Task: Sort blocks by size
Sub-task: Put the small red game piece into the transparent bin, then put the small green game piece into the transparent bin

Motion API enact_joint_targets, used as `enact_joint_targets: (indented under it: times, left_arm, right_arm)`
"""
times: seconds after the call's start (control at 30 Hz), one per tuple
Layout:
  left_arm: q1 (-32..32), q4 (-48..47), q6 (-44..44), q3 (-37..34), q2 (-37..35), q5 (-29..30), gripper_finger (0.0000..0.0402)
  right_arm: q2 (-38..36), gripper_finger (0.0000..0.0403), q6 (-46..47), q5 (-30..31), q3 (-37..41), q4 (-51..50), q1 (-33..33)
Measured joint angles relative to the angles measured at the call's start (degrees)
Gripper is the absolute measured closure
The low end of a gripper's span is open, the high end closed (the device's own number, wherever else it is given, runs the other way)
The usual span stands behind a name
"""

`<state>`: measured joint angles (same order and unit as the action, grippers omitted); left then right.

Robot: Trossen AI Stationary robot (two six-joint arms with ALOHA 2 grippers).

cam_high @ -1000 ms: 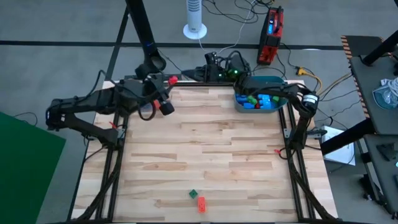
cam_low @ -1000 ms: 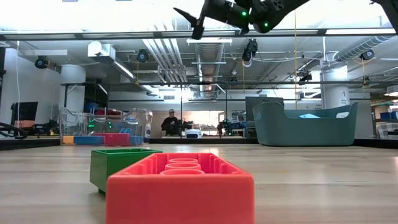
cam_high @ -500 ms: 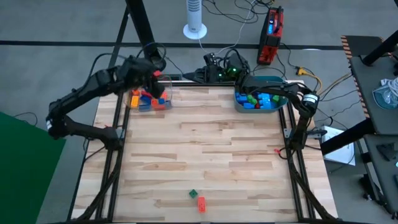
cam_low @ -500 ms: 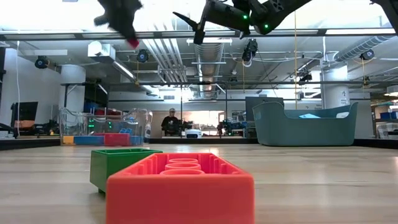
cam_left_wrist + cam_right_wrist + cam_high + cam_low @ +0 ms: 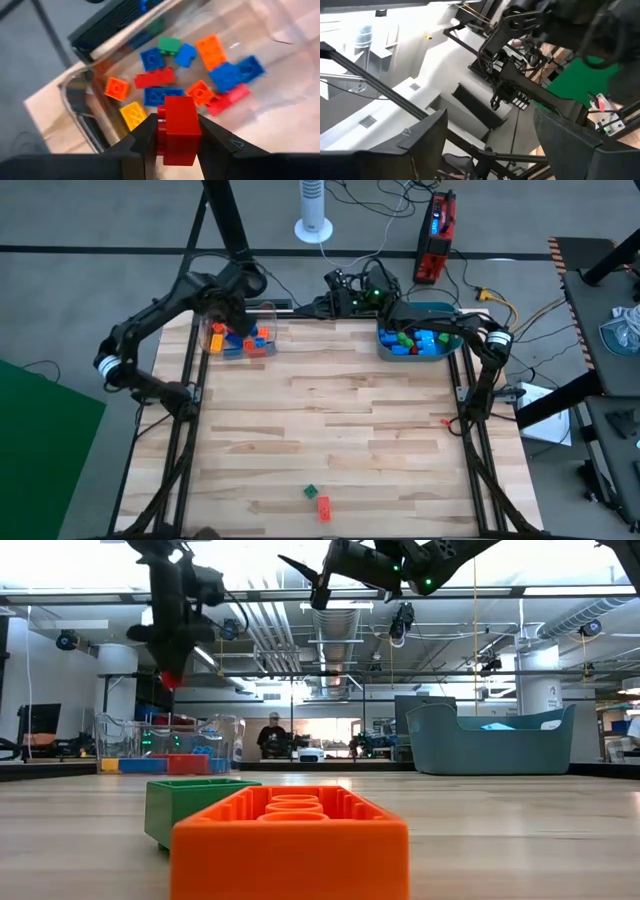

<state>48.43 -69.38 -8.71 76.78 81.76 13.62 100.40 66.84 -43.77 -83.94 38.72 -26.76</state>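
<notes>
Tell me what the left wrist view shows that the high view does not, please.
Only the left wrist view shows the left end effector shut on a red block above the clear box, and the single blocks in it. Only the high view shows the teal tub, the right end effector at the table's far edge, and two blocks near the front. Both show the clear box.

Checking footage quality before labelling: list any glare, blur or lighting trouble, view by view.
Low view: bright ceiling lights glare; the orange brick fills the foreground, soft. Left wrist view: the clear box wall reflects light; the red brick in the left gripper is sharp. Right wrist view: blurred. High view: evenly lit.
</notes>
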Motion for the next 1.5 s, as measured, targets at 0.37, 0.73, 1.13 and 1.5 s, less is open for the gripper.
enact_joint_targets:
  times: [0.37,0.73,1.13,1.5]
  left_arm:
    - [1.8,3.41,3.68,-2.58,3.92,3.25,0.025]
    - [-4.57,6.81,-2.91,-2.7,-5.18,-14.55,0.0244]
    - [-28.37,11.37,-5.94,-2.7,-14.62,-13.06,0.0244]
    - [-62.6,14.21,-27.86,-2.7,-14.31,-2.2,0.0244]
  right_arm:
    - [-0.41,0.0101,-8.21,-2.21,0.07,-22.13,1.91]
    - [-3.27,0.0138,-34.76,15.06,-0.11,-56.72,12.32]
    - [-1.68,0.0181,-22.43,30.3,0.11,-75.91,23.92]
    - [-9.12,0.0225,-18.97,43.37,0.99,-85.23,41.41]
